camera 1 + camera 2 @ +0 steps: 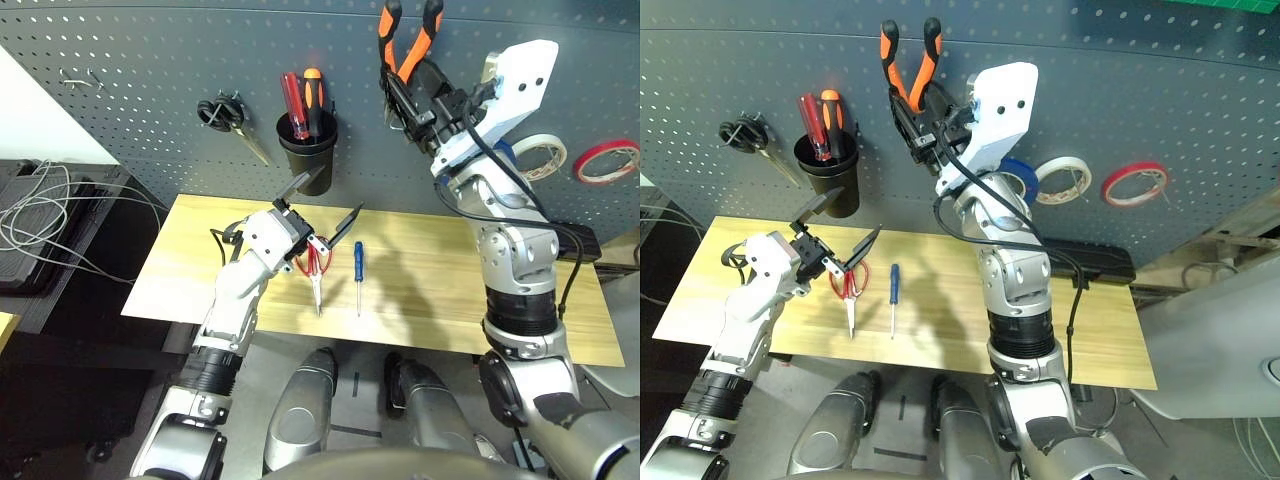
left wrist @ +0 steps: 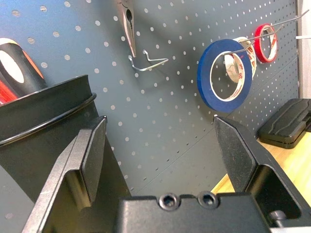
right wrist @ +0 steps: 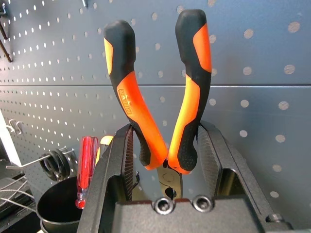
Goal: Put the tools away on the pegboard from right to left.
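Right gripper (image 1: 408, 88) raised against the pegboard (image 1: 150, 60), fingers pinching the pliers (image 3: 160, 107) low on the handles, just above the pivot; handles point up and are splayed apart, nose down. In the left wrist view the nose hangs just above a wire hook (image 2: 148, 62) on the board, not touching it.

Left gripper (image 1: 318, 205) hovers over the worktop's (image 1: 450, 290) back-left part, fingers spread wide, holding nothing.

Scissors (image 1: 315, 268) lie on the worktop under the left gripper, red handles toward the board, blades toward the front edge. Screwdriver (image 1: 358, 272) lies just beside them to the right, apart, blue handle toward the board.

Blue tape (image 2: 221, 73) hangs on a board hook, right of the pliers.

Black cup (image 1: 306, 148) on the board holds two larger screwdrivers.
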`<action>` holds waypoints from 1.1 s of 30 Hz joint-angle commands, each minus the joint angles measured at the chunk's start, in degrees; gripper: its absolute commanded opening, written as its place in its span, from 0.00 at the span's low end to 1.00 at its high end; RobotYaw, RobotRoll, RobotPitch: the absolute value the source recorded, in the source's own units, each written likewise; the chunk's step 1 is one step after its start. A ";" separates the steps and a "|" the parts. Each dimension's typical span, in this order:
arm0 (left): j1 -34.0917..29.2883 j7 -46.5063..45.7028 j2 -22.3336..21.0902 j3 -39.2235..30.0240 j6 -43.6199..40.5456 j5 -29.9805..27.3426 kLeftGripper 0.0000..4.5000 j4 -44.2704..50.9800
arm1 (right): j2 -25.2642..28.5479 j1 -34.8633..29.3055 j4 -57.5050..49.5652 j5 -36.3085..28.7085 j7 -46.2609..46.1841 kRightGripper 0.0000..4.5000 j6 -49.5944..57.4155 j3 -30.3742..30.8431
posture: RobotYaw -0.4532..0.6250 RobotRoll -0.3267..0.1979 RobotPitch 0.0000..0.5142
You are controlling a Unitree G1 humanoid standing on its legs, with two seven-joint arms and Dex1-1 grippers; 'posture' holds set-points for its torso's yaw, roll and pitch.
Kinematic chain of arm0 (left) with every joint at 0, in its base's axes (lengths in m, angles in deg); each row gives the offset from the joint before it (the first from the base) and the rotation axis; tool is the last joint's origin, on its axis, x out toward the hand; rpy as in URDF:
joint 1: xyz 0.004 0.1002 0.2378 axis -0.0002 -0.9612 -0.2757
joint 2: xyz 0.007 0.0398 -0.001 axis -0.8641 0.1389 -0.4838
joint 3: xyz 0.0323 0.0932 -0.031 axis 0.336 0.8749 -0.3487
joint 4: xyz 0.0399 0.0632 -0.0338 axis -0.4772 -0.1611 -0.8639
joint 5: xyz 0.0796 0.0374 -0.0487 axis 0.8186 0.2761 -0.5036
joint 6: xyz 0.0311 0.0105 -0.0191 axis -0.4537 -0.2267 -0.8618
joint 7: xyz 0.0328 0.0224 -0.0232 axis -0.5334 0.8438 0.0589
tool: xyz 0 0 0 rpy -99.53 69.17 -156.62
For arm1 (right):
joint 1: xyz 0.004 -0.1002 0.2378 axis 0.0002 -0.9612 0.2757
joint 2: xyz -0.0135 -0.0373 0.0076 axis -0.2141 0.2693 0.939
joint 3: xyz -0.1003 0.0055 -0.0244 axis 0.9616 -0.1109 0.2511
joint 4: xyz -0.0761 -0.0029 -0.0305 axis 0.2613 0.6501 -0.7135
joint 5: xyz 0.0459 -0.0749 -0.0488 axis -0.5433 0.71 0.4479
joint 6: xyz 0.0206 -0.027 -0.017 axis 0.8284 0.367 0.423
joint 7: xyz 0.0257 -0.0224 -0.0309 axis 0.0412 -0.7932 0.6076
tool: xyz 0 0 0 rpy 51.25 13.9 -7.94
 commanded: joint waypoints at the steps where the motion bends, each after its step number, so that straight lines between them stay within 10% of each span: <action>1: -0.65 0.46 -0.01 0.52 -0.43 0.23 1.00 0.05 | 0.03 1.24 -0.49 0.45 -0.52 0.47 -1.84 -0.66 | 0.60 0.62 0.42; 33: -0.62 0.80 0.15 0.59 -1.49 -0.52 1.00 0.30 | -0.61 -1.80 7.91 8.64 -3.22 0.47 -8.82 1.57 | 0.61 0.62 0.41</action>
